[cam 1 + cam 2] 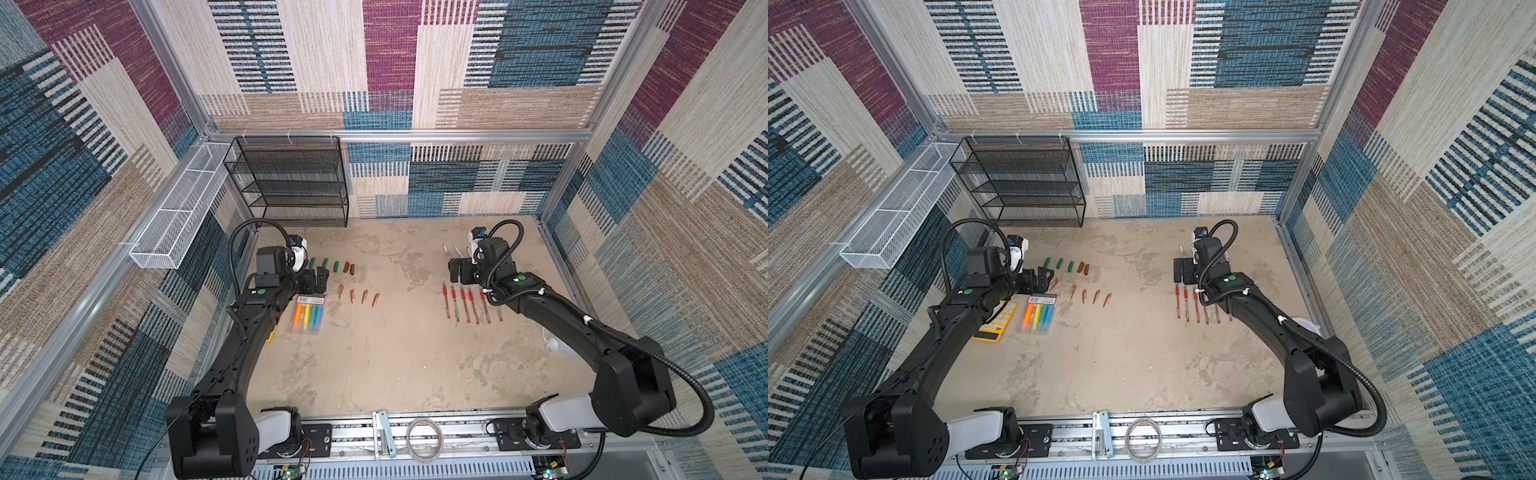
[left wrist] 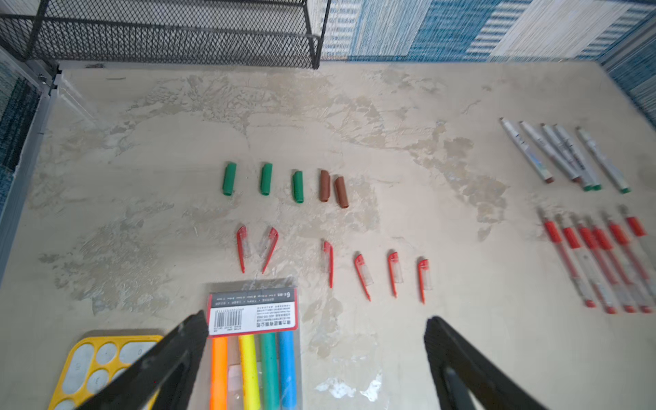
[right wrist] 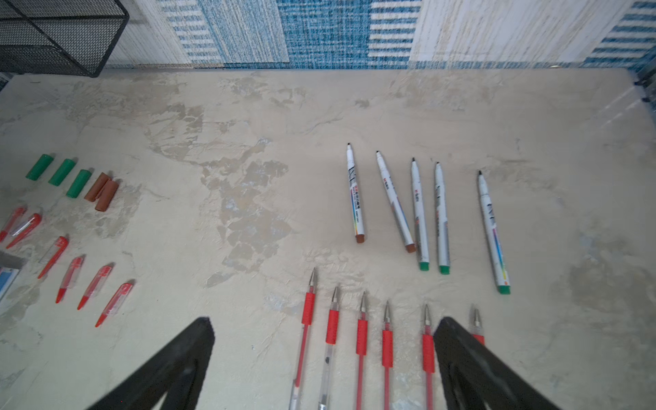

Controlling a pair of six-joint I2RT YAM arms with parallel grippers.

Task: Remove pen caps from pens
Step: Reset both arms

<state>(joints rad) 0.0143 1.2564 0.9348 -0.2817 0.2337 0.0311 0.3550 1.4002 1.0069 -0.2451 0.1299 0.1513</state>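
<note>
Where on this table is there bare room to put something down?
The table is bare in the middle, between the pen caps and the pens, right down to the near rail. Crowded: around the highlighter pack and calculator, and among the pens.

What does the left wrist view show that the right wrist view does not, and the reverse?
Only the left wrist view: the yellow calculator, most of the highlighter pack, and the open left gripper. Only the right wrist view: the open right gripper. Both: five stubby caps, six red caps, five white pens, the red-banded pens, and the black mesh rack.
</note>
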